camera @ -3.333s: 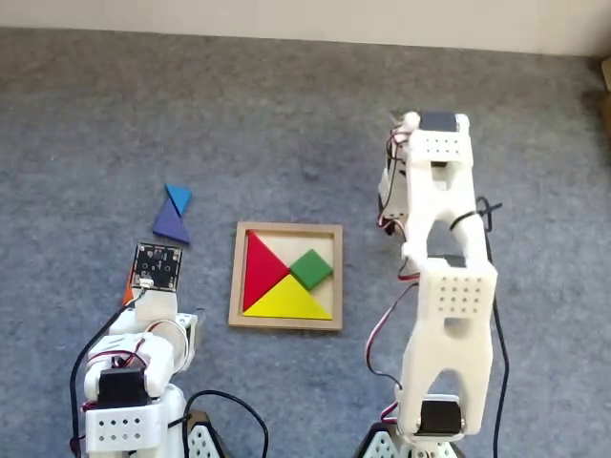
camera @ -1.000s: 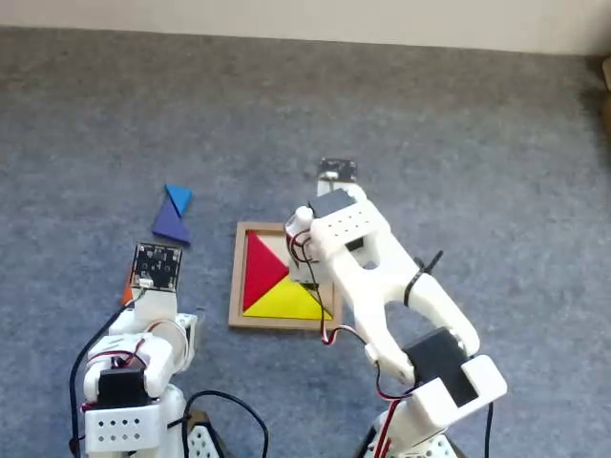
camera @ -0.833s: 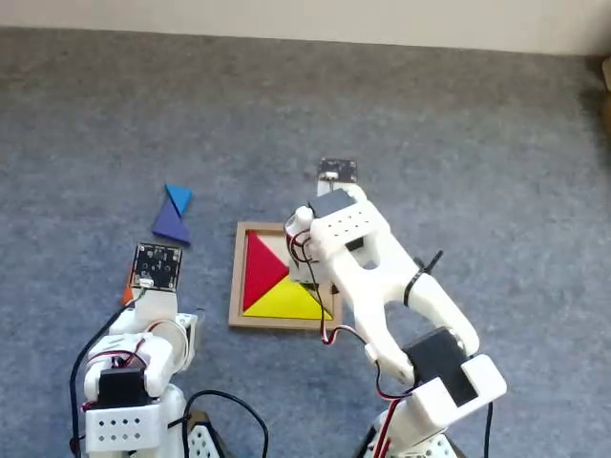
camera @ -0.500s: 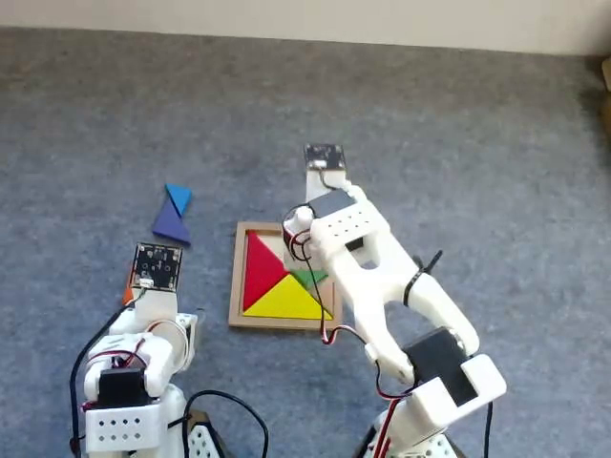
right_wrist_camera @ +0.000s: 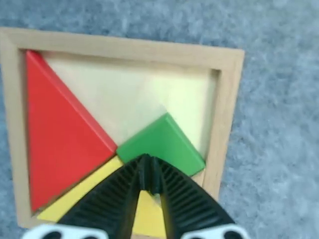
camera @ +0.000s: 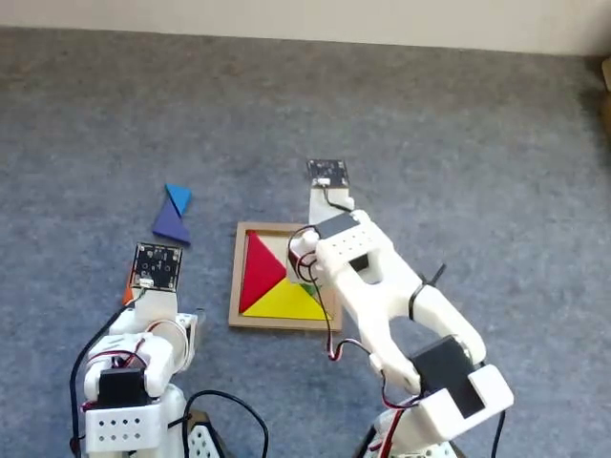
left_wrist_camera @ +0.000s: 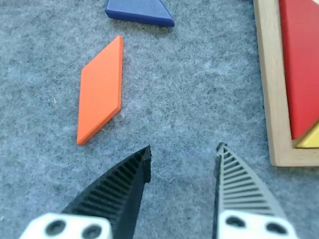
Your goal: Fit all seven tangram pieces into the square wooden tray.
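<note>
From above, the square wooden tray [camera: 235, 277] lies mid-tabletop [camera: 477, 143]. It holds a red triangle [camera: 260, 267] at its left and a yellow triangle [camera: 282, 303] along its near side, and the right arm reaches over its right half. Left of the tray, well apart from it, lie a light blue triangle [camera: 178, 198] and a dark blue piece [camera: 172, 226]. At the left wrist, the left gripper [left_wrist_camera: 184, 147] hangs over the tabletop with fingers spread, an orange parallelogram [left_wrist_camera: 99, 89] just beyond them. At the right wrist, the right gripper [right_wrist_camera: 149, 162] has its fingers pressed together, tips at the green square [right_wrist_camera: 164, 142] inside the tray.
</note>
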